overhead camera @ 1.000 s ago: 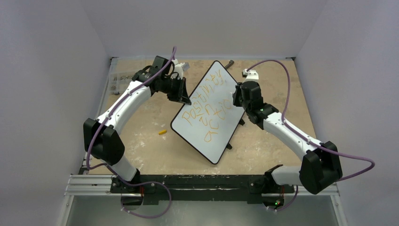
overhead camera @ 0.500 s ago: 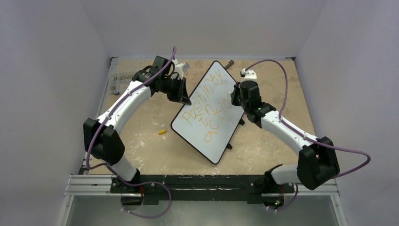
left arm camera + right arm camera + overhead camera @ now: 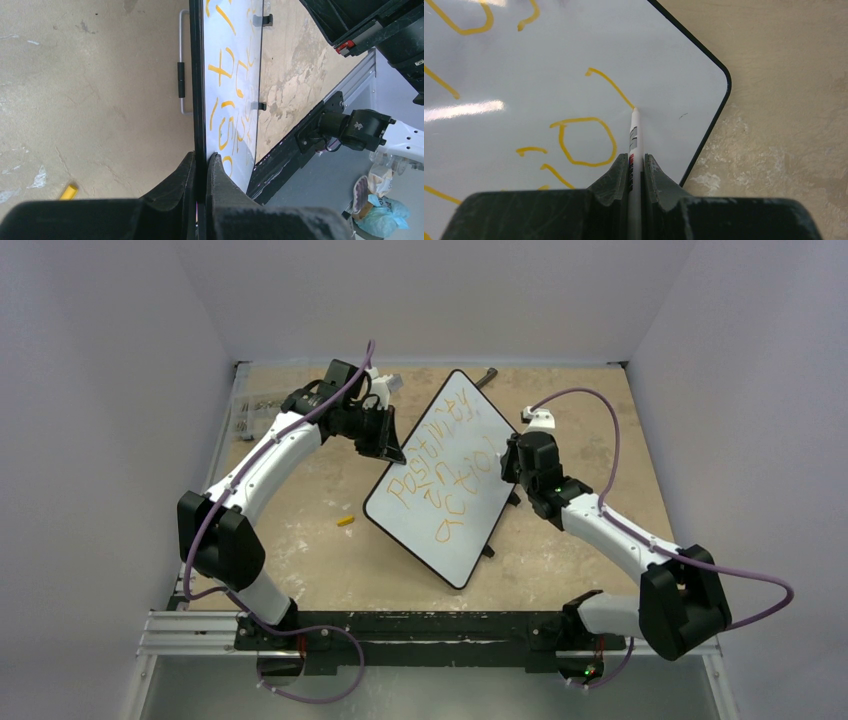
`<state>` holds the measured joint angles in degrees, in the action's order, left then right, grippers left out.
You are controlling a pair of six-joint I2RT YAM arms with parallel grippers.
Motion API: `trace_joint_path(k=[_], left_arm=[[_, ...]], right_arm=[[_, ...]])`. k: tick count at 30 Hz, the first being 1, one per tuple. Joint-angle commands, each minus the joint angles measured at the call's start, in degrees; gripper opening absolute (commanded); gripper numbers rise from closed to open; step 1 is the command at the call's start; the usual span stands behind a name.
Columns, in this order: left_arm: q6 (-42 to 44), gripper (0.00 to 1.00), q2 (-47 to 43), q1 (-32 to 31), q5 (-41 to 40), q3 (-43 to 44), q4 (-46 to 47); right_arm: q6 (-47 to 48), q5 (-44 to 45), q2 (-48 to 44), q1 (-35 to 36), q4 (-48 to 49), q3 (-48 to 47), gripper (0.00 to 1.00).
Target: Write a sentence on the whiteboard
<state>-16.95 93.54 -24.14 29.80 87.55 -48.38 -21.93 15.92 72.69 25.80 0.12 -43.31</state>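
Note:
The whiteboard (image 3: pixel 456 543) stands tilted in the middle of the table, one corner pointing to the far wall. The sentence (image 3: pixel 440 466) runs across it in three lines of orange-yellow lettering. My left gripper (image 3: pixel 389 449) is shut on the board's left edge; the left wrist view shows both fingers (image 3: pixel 201 156) pinching the black frame beside the lettering (image 3: pixel 227 105). My right gripper (image 3: pixel 508 458) is shut on a white marker (image 3: pixel 634 135). The marker's tip touches the whiteboard (image 3: pixel 664 55) at the end of a fresh yellow stroke, near the board's rounded corner.
A small yellow cap (image 3: pixel 346 521) lies on the tan tabletop left of the board. Black feet (image 3: pixel 487 551) stick out under the board's right edge. Small clutter (image 3: pixel 250 412) sits at the far left. A metal rail (image 3: pixel 430 631) runs along the near edge, with walls close on three sides.
My right gripper has moved with the marker toward the near side along the board's right part, and a short new stroke has appeared. The left arm and the board have stayed still.

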Motion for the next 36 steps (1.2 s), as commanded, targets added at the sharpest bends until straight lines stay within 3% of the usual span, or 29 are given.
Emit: trace_joint_path(k=[1,36], left_arm=[[3.99,0.0,-0.37,-1.86,-2.67,0.34,-0.12],[4.18,0.0,-0.37,-2.99,-3.92,0.08,-0.22]], right_arm=[[-1.79,-2.33,-0.42,0.38,-0.93,2.3,0.0],[1.38,-4.12,10.54,-0.68,-0.45,-12.58,0.0]])
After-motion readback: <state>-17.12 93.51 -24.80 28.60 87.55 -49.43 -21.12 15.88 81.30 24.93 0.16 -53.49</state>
